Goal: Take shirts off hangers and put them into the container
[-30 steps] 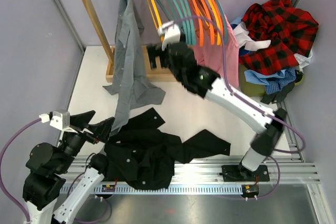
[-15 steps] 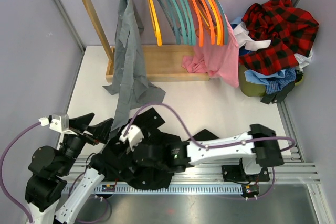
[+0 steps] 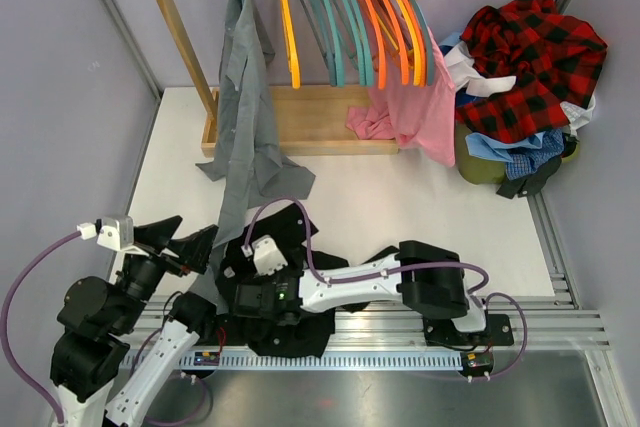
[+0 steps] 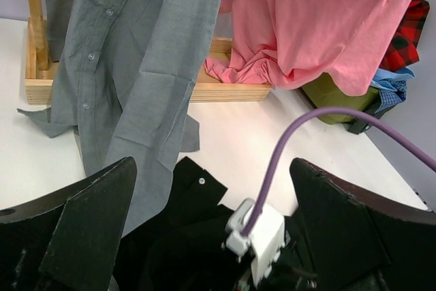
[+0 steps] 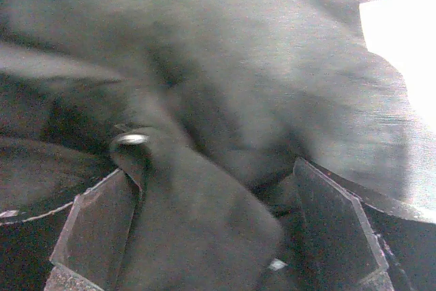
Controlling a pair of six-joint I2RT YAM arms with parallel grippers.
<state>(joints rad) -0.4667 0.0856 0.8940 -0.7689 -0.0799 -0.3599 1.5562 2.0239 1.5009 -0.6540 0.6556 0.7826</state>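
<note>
While the left end effector (image 3: 188, 237) hangs released, the right end effector (image 5: 211, 236), also released, straddles the black shirt's (image 5: 259, 86) fold.

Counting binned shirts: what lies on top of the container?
A red-and-black plaid shirt, over blue and white garments. These cover the container, hiding whatever lies deeper.

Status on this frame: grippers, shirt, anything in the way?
Both grippers open. Right gripper down in black shirt, fabric between jaws. Grey shirt hangs close by left gripper.

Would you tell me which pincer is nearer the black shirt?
Right. The right pincer sits in folds of the black shirt; the left pincer hovers beside its left edge.
</note>
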